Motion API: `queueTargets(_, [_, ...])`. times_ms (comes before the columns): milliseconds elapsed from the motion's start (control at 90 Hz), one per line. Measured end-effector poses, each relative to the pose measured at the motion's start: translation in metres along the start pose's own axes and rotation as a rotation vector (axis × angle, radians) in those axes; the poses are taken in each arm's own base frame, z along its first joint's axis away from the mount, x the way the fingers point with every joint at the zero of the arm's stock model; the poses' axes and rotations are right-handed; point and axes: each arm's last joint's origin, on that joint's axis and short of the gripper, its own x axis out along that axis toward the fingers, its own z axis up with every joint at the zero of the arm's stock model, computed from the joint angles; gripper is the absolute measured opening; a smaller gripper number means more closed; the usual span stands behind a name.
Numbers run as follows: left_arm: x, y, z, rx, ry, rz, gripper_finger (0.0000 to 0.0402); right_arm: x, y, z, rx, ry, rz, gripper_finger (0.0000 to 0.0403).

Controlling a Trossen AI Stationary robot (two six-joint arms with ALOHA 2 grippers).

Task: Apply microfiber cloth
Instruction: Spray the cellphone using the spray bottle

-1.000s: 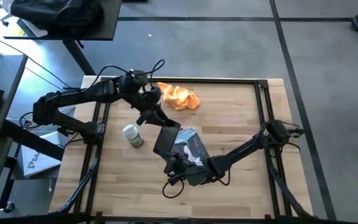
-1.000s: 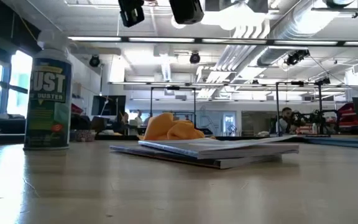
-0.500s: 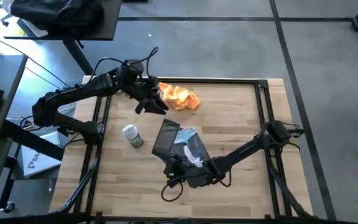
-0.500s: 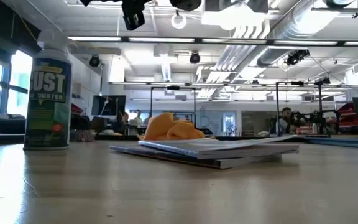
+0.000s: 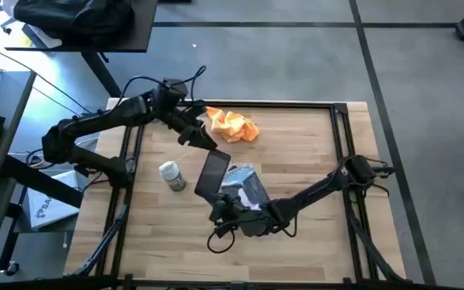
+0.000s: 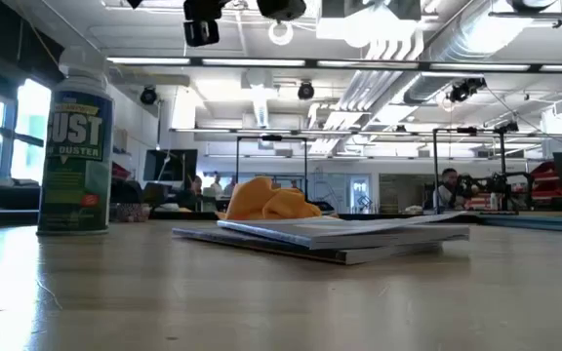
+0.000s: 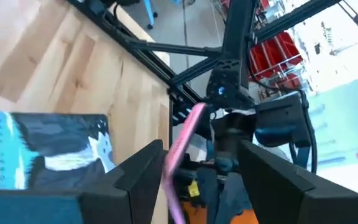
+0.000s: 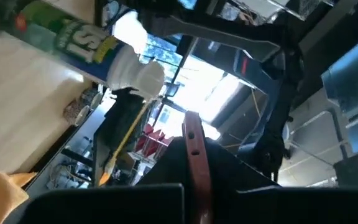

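High view: the right gripper, lower centre, is too small to show how its fingers stand; the phone covers part of the packet. The left gripper, upper centre-left, merges with the phone's top edge.

Low view: both grippers are cut off by the top edge; only dark stubs show at upper centre. The cloth is partly hidden behind the packet. The can, at left, is fully in frame.

Left wrist view: the packet's title is cut by the left edge.

Right wrist view: the cloth is cropped at the lower left corner; the can is blurred, upper left.
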Motion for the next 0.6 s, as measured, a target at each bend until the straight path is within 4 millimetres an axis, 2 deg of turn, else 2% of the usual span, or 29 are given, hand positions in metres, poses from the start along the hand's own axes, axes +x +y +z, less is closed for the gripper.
queueTargets(267, [0.012,-0.009,-0.003,0.024,0.011,-0.035,0.0178,0.005,-0.008,-0.005,0.009,0.01,-0.013,0.0])
queueTargets(600, [0.016,-0.014,-0.005,0.029,0.015,-0.05,0.0089,0.006,-0.008,-0.007,0.008,0.008,-0.014,0.0])
